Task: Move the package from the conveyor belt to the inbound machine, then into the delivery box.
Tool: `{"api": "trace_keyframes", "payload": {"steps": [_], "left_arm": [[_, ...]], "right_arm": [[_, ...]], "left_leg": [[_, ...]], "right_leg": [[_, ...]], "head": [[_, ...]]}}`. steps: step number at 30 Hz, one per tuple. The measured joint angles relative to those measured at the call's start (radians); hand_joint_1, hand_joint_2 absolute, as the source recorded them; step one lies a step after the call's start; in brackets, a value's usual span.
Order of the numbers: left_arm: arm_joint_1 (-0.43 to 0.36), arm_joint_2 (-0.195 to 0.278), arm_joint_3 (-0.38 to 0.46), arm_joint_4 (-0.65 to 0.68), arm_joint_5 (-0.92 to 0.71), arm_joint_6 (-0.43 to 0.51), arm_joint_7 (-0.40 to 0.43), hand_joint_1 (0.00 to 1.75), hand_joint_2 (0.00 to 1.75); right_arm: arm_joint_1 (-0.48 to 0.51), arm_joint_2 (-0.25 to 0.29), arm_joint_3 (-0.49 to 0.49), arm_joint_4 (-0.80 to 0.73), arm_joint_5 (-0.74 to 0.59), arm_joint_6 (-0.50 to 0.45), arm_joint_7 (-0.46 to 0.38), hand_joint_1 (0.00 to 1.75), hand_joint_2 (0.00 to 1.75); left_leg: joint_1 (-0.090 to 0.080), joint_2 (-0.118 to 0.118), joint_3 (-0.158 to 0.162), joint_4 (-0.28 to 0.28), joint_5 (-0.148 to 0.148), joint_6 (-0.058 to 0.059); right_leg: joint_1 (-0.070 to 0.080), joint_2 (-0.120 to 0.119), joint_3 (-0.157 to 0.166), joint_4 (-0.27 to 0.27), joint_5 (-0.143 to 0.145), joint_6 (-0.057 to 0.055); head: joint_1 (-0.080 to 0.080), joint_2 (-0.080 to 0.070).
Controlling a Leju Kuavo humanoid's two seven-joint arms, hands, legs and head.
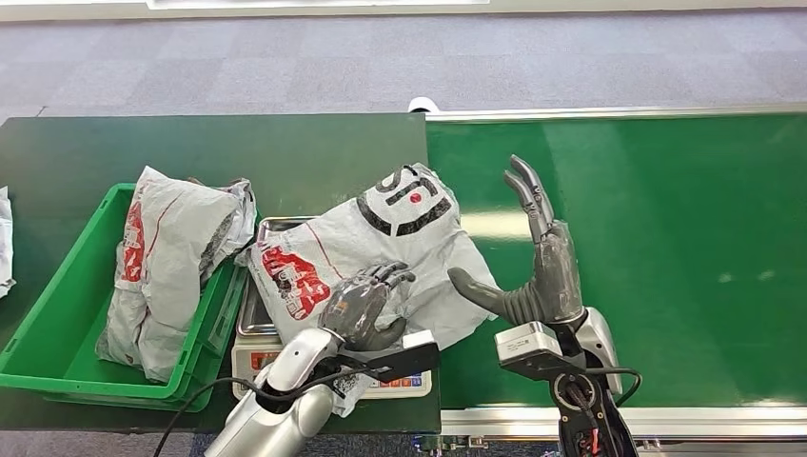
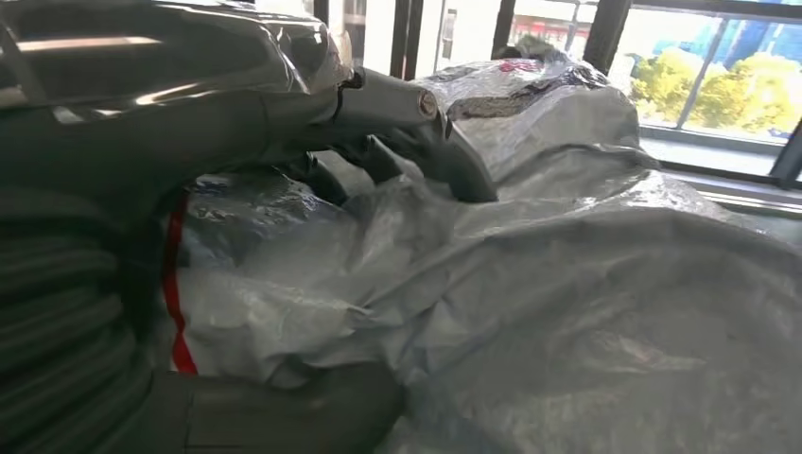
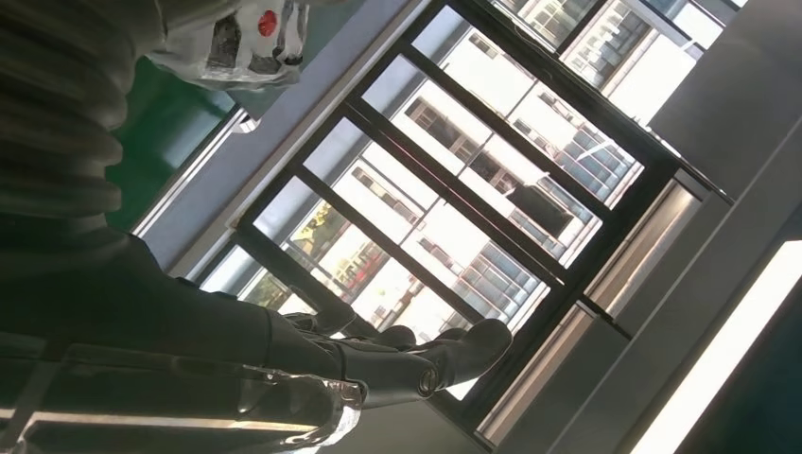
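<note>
Package (image 1: 381,249), a crumpled grey plastic mailer with red and black print, lies across the steel pan of the inbound machine (image 1: 271,227), a small weighing scale on the dark green surface (image 1: 219,152) just left of the conveyor belt (image 1: 666,248). Its right edge hangs past the pan toward the belt. To the left, touching the scale, sits the delivery box (image 1: 57,314), a green crate that already holds another grey mailer (image 1: 167,257).

Left hand (image 1: 362,307) rests on the near part of the package, its fingers (image 2: 416,142) curled down into the plastic; the left wrist view shows them pressing creased film, and it seems to be gripping the bag, though how firmly cannot be judged. Right hand (image 1: 538,271) stands upright over the belt just beside the package, palm toward it, fingers wide and holding nothing.

For the step in hand, likely lifting the package into the crate, gather enough loose film for a secure hold, raise it clear of the pan rim and crate wall, then carry it left
</note>
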Motion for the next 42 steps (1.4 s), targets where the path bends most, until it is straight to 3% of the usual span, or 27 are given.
{"api": "trace_keyframes", "payload": {"steps": [5, 10, 20, 27, 35, 42], "left_arm": [[0.008, 0.0, 0.009, -0.012, 0.056, -0.002, -0.034, 1.61, 1.75], [0.021, 0.002, 0.012, -0.042, 0.107, 0.026, -0.068, 1.7, 1.75], [0.077, 0.008, 0.014, -0.206, 0.314, 0.089, -0.239, 1.75, 1.75], [0.126, 0.022, 0.007, -0.413, 0.396, 0.255, -0.411, 1.75, 1.75], [0.186, 0.041, 0.005, -0.667, 0.485, 0.562, -0.594, 1.75, 1.75], [0.221, 0.013, 0.122, -0.822, 0.484, 0.579, -0.598, 1.75, 1.75]], "right_arm": [[0.0, 0.0, 0.0, 0.0, 0.0, -0.002, 0.0, 0.0, 1.75], [0.0, 0.0, 0.0, 0.0, -0.004, -0.002, 0.0, 0.0, 1.75], [0.001, -0.001, -0.001, -0.001, -0.007, -0.002, 0.0, 0.0, 1.75], [0.006, -0.002, -0.009, -0.022, -0.01, -0.003, 0.001, 0.0, 1.75], [0.024, -0.01, -0.019, -0.031, -0.025, -0.027, 0.001, 0.0, 1.75], [0.036, -0.028, -0.019, -0.031, -0.045, -0.063, -0.002, 0.0, 1.75]], "left_leg": [[0.0, 0.0, 0.0, 0.0, 0.0, 0.0], [0.0, 0.0, 0.0, 0.0, 0.0, 0.0], [0.0, 0.0, 0.0, 0.0, 0.0, 0.0], [0.0, 0.0, 0.0, 0.0, 0.0, 0.0], [0.0, 0.0, 0.0, 0.0, 0.0, 0.0], [0.0, 0.0, 0.0, 0.0, 0.0, 0.0]], "right_leg": [[0.0, 0.0, 0.0, 0.0, 0.0, 0.0], [0.0, 0.0, -0.001, 0.0, 0.0, 0.0], [0.0, 0.0, -0.001, 0.0, 0.0, 0.0], [0.0, 0.0, -0.001, 0.0, 0.0, 0.0], [0.0, 0.0, -0.001, 0.0, 0.0, 0.0], [0.0, 0.0, -0.001, 0.0, 0.0, 0.0]], "head": [[0.0, 0.0], [0.0, 0.0], [0.0, 0.0], [0.0, 0.0], [0.0, 0.0], [0.0, 0.0]]}}
